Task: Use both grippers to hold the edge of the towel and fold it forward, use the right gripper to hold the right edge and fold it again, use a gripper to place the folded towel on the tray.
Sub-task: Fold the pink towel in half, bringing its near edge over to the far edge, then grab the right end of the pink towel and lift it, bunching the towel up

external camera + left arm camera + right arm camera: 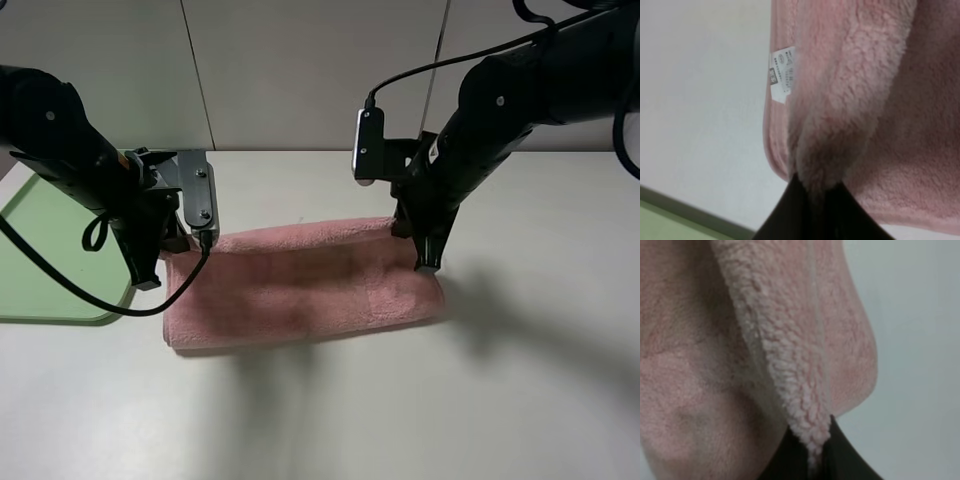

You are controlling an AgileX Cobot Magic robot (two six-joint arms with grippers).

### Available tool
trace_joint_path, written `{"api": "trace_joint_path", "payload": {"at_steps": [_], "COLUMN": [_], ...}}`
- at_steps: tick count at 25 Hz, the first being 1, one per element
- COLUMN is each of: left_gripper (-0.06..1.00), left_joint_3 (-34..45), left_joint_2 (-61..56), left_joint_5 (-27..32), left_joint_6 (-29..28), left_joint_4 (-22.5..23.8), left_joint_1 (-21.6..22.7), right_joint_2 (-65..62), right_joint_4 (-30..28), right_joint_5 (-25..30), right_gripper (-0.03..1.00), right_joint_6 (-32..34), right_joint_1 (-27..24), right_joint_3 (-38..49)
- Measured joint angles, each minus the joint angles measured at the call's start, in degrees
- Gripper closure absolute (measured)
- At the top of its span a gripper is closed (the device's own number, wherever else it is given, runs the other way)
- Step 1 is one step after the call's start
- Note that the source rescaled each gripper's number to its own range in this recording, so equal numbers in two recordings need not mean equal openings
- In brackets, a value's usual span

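Observation:
The salmon-pink towel (300,285) lies doubled over in a long strip on the white table. My left gripper (148,282) stands at its left end, shut on a pinch of the cloth. The left wrist view shows pink pile (850,100) wedged between the black fingers of the left gripper (812,200), beside the white label (782,72). My right gripper (428,266) points down at the right end, also shut on the cloth. In the right wrist view a ridge of the towel's edge (790,370) runs into the shut right gripper (812,460). The light-green tray (40,260) lies at the far left.
The tray's rim (670,225) sits just to the left of the left gripper. Bare white tabletop (400,420) spreads in front of the towel and to its right. A pale panelled wall (300,70) closes off the back.

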Motion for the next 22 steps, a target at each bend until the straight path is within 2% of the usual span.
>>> {"api": "trace_joint_path", "payload": {"at_steps": [3,5,6,7,8,9,10,11,14,22], "left_gripper": [0.79,0.61,0.47,0.31,0.19,0.1,0.04,0.0,-0.04,-0.05], "left_joint_3": [0.0,0.0,0.0,0.0,0.0,0.0,0.0,0.0,0.0,0.0], "left_joint_2": [0.0,0.0,0.0,0.0,0.0,0.0,0.0,0.0,0.0,0.0], "left_joint_5": [0.0,0.1,0.1,0.1,0.0,-0.3,-0.4,-0.5,-0.6,-0.5], "left_joint_6": [-0.5,-1.4,-2.1,-2.9,-3.8,-4.7,-5.5,-5.7,-6.1,-6.2], "left_joint_4": [0.0,0.1,0.2,0.2,0.2,0.2,0.2,0.2,0.2,0.2], "left_joint_1": [0.0,0.0,0.1,0.1,0.1,0.1,0.1,0.1,0.1,0.1], "right_joint_2": [0.1,0.1,0.1,0.1,0.1,0.1,0.1,0.1,0.1,0.1], "right_joint_4": [0.0,0.0,0.0,-0.2,-1.0,-2.7,-4.5,-6.4,-9.1,-9.5], "right_joint_5": [-3.3,-4.7,-5.0,-5.0,-5.0,-5.0,-5.0,-5.0,-5.0,-5.3], "right_gripper": [0.96,0.85,0.68,0.42,0.26,0.14,0.07,0.03,-0.02,-0.03], "right_joint_6": [0.3,2.3,4.3,6.7,8.7,10.7,12.3,13.5,16.3,16.9], "right_joint_1": [0.0,0.0,0.0,0.0,0.0,0.0,0.0,0.0,0.0,0.0], "right_joint_3": [0.0,0.0,0.0,0.0,0.0,0.0,0.0,0.0,0.0,0.0]}}
